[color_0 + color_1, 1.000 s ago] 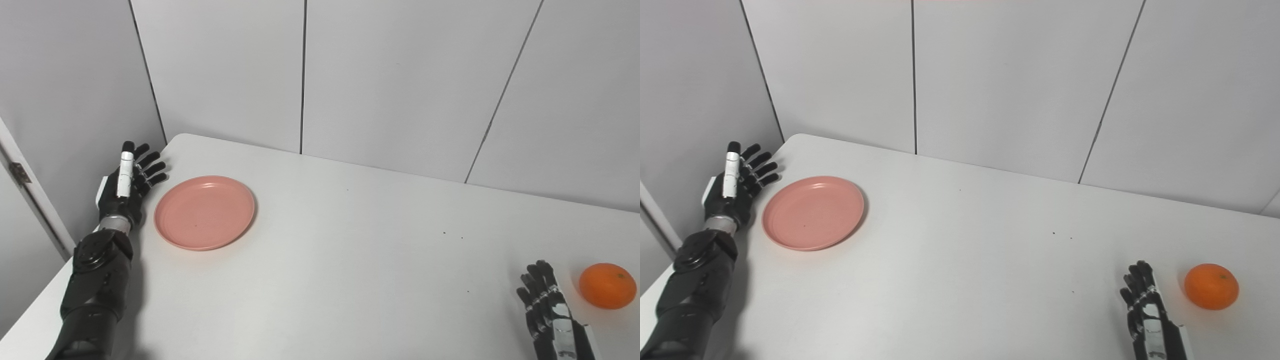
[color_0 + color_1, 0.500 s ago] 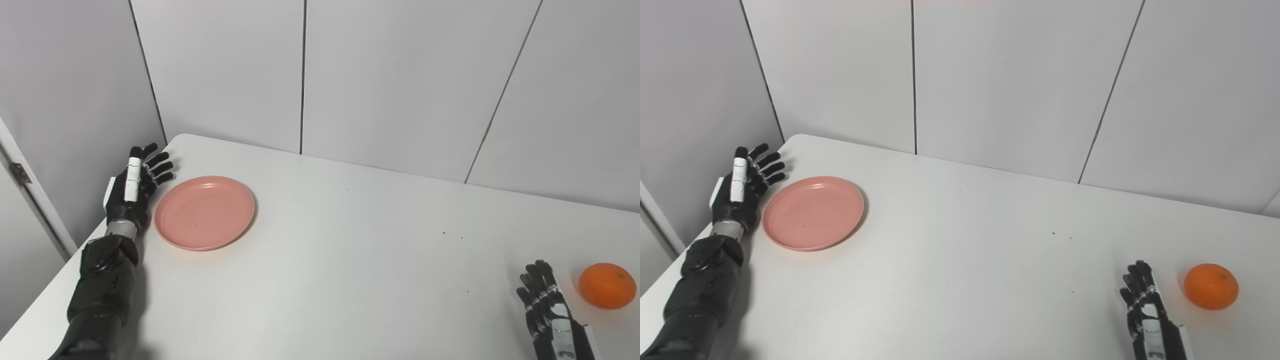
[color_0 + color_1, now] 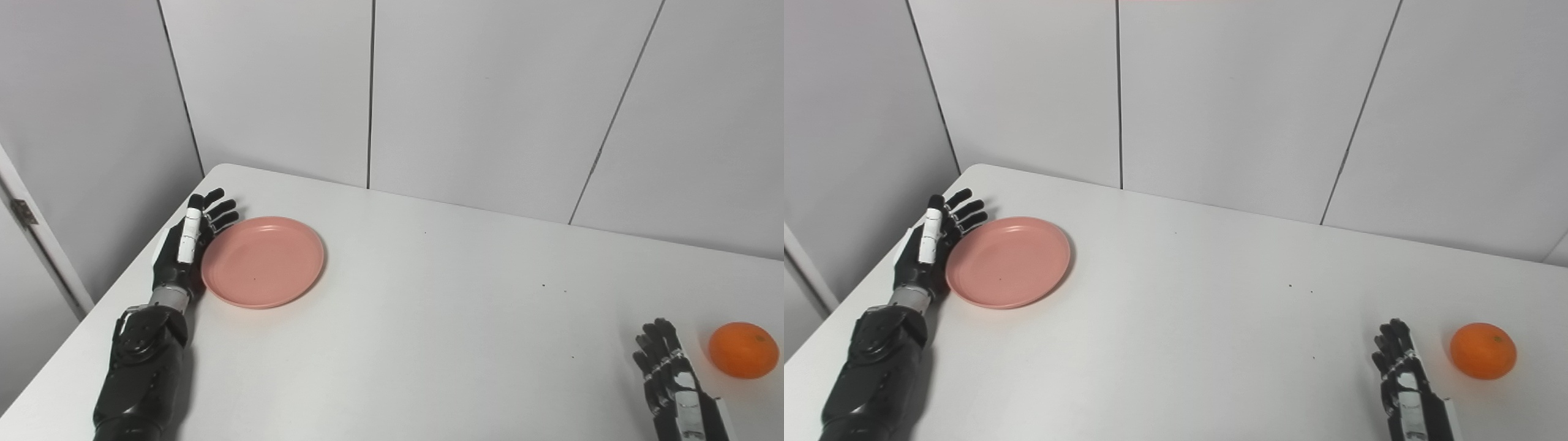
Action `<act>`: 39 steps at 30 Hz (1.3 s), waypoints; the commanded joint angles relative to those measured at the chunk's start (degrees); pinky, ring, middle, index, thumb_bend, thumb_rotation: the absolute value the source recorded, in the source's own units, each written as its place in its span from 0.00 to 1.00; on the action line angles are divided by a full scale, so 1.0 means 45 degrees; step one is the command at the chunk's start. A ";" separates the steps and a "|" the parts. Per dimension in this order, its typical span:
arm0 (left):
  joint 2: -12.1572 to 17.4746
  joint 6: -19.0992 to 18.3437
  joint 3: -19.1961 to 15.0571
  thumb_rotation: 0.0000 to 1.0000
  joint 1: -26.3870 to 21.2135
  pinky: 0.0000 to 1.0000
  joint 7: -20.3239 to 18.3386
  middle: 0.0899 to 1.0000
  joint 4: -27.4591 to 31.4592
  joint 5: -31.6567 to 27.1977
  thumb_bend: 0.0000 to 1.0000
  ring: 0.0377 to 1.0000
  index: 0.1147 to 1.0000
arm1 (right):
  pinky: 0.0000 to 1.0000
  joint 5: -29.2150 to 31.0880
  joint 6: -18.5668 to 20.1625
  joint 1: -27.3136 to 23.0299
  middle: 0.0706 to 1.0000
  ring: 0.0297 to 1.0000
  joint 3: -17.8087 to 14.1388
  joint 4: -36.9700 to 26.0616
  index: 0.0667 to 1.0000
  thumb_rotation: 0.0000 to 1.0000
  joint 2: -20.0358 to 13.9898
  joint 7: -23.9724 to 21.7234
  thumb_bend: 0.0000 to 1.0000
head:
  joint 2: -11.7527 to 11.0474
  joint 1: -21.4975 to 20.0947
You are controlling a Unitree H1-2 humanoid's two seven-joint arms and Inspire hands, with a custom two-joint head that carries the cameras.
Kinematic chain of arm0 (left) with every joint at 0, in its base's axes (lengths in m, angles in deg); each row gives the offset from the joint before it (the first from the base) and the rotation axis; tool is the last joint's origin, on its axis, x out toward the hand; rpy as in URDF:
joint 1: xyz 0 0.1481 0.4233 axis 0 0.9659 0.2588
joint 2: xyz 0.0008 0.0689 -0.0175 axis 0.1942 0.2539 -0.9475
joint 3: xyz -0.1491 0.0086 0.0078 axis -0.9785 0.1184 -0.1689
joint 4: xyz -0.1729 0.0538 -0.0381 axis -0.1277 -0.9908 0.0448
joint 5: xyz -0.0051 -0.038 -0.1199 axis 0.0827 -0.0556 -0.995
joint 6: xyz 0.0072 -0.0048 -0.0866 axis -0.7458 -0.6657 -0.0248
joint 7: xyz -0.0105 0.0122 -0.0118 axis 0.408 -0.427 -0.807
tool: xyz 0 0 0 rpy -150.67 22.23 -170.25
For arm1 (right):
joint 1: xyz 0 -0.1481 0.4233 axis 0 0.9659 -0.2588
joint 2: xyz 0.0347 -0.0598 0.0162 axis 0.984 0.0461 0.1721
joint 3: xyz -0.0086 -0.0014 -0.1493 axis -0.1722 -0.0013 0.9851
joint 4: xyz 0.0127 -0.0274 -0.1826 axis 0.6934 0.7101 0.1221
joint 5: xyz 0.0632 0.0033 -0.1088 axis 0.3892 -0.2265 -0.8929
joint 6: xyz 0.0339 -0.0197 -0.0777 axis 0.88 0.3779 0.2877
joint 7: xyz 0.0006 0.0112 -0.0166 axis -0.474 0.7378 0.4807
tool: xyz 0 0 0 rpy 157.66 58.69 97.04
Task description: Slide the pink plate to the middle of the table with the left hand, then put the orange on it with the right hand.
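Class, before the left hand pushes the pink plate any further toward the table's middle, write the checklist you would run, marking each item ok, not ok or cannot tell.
1. Left hand open, against the pink plate rim: ok.
2. Plate flat on the table: ok.
3. Path to the middle free: ok.
4. Plate at the middle: not ok.
5. Orange apart from the open right hand: ok.

Bare table point(image 3: 465, 318) lies between pink plate point(image 3: 263, 260) and orange point(image 3: 743, 350).
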 commanded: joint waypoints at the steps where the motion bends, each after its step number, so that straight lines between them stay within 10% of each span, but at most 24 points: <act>1: 0.0159 0.0008 0.0097 0.89 -0.0158 0.85 -0.0178 0.84 0.0163 0.0094 0.96 0.84 0.80 | 1.00 0.0073 -0.0264 0.1032 0.95 0.97 0.0153 0.1393 0.95 0.87 0.0328 -0.0167 0.83 | 0.0024 0.0005; 39: -0.0826 -0.1174 0.0765 0.88 -0.0011 0.79 -0.0090 0.79 0.1956 0.0219 0.97 0.78 0.81 | 1.00 -0.0047 -0.0155 0.1042 0.96 0.98 0.0289 0.1277 0.95 0.88 0.0449 -0.0088 0.79 | 0.0024 -0.0139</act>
